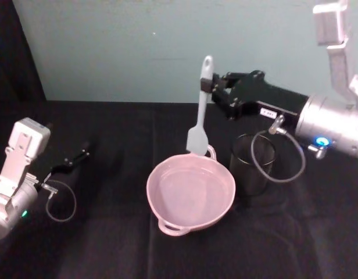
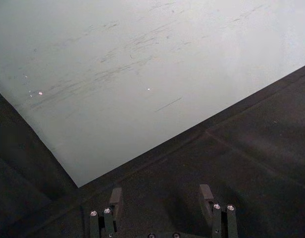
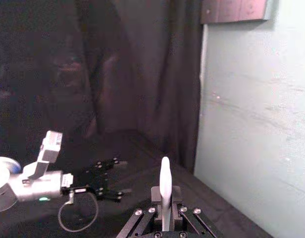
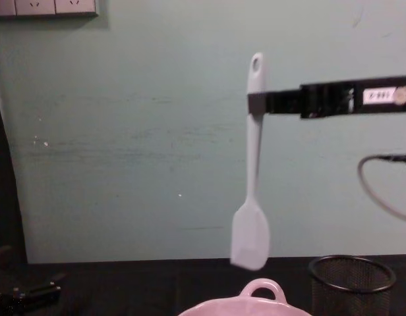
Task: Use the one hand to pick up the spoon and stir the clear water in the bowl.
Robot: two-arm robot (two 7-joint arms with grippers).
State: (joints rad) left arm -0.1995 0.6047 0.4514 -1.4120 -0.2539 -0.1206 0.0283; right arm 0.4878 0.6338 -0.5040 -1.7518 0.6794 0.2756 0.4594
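Observation:
My right gripper (image 1: 208,87) is shut on the upper handle of the white spoon (image 1: 200,119), which hangs nearly upright. Its flat head is just above the far rim of the pink bowl (image 1: 158,174), by the small loop handle, and clear of the water. From the chest, the spoon (image 4: 253,164) hangs from the right gripper (image 4: 256,103) over the bowl's loop handle (image 4: 259,288). In the right wrist view the spoon's handle tip (image 3: 165,176) sticks up between the shut fingers. My left gripper (image 1: 74,158) rests open and empty at the table's left.
A black wire-mesh cup (image 1: 253,164) stands right beside the bowl, under my right forearm. A pale green wall runs along the back of the black cloth table. A grey cable loop (image 1: 279,157) hangs from the right wrist over the cup.

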